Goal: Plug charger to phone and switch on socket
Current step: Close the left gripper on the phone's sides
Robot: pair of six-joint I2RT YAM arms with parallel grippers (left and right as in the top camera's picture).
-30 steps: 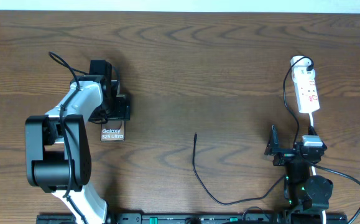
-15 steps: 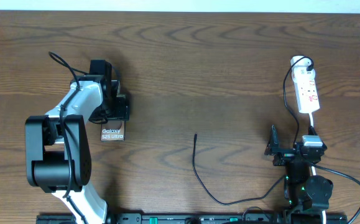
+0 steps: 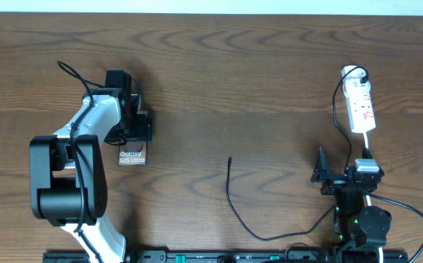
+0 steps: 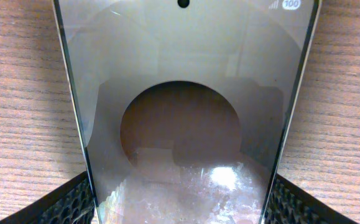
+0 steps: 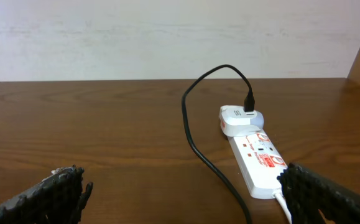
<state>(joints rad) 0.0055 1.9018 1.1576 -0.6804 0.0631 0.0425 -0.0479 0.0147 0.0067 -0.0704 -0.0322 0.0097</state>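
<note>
The phone lies flat at the left of the table, its "Galaxy" lettering facing up. In the left wrist view the phone fills the frame between my left gripper's fingers, which press on its two long edges. My left gripper sits over the phone's far end. The charger is a thin black cable; its loose tip lies mid-table, and it curves right and up to the white plug on the socket. My right gripper is open and empty, just short of the socket, with the charger cable between its fingers' line of sight.
The table is dark brown wood. A white cord runs from the socket's near end toward my right arm. A pale wall stands behind the table's far edge.
</note>
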